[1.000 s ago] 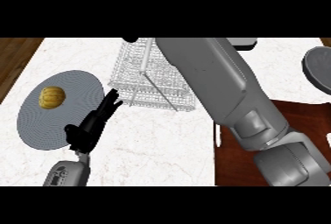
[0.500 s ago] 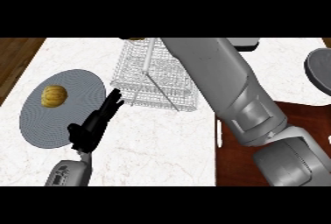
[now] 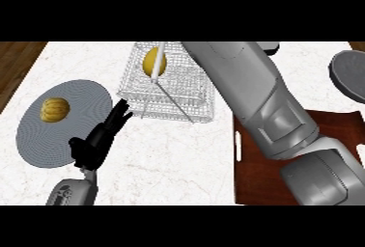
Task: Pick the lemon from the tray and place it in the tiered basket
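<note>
A yellow lemon (image 3: 155,61) lies inside the wire tiered basket (image 3: 171,99) at the counter's far middle, behind a white bar of the basket. The round grey tray (image 3: 50,140) sits at the left and carries a ridged orange-yellow fruit (image 3: 55,109). My left hand (image 3: 96,141) rests open by the tray's right edge, fingers straight and pointing toward the basket. My right forearm (image 3: 249,91) runs from the lower right up past the basket's right side. Its hand is cut off by the view's top edge.
A dark brown board (image 3: 267,169) lies at the lower right, partly under my right arm. A round dark grey dish (image 3: 351,75) sits at the right edge. The white marble counter (image 3: 171,159) ends at wood flooring on the far left.
My right arm has brought the lemon to the basket and set it down inside. The left hand has kept its place beside the tray.
</note>
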Tool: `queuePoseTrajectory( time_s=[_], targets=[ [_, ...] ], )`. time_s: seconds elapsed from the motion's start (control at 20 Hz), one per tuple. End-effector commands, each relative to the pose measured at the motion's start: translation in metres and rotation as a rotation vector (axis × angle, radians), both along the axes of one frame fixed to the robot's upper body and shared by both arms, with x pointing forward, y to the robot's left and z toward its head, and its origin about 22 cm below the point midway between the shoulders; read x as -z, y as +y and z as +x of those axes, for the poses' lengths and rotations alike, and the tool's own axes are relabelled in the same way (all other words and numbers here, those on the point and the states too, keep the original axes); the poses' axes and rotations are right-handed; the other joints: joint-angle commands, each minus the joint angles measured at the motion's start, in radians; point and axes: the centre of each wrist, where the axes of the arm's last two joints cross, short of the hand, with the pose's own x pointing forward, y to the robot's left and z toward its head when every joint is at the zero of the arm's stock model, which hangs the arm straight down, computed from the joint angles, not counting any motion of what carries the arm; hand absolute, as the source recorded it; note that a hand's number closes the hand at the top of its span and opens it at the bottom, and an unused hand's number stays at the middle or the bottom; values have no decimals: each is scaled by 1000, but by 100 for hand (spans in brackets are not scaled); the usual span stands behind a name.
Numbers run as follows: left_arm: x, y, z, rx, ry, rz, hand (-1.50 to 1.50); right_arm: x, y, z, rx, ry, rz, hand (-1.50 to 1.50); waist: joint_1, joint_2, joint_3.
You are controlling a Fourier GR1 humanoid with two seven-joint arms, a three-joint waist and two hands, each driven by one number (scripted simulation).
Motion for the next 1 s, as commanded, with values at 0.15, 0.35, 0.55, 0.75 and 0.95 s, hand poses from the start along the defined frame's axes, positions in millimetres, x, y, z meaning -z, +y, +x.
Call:
queuePoseTrajectory(
  time_s=[0.15, 0.35, 0.55, 0.75, 0.95],
  targets=[
    [5, 3, -3, -53, -1, -12, 0, -9, -20, 7, 316, -202, -25, -150, -64, -14, -1],
    [8, 6, -6, -53, 13, -22, 0, -10, -84, 22, 443, -303, 6, -150, -76, -13, 1],
    [3, 9, -9, -62, 11, -8, 0, -4, -139, 22, 498, -354, 131, -150, -86, -18, 2],
    [12, 12, -11, -74, 15, -11, 0, -7, -214, 11, 491, -390, 160, -150, -100, -18, 1],
    [9, 36, -28, -106, 8, -8, 0, -1, -279, -14, 452, -353, 102, -150, -105, -25, 1]
  ],
)
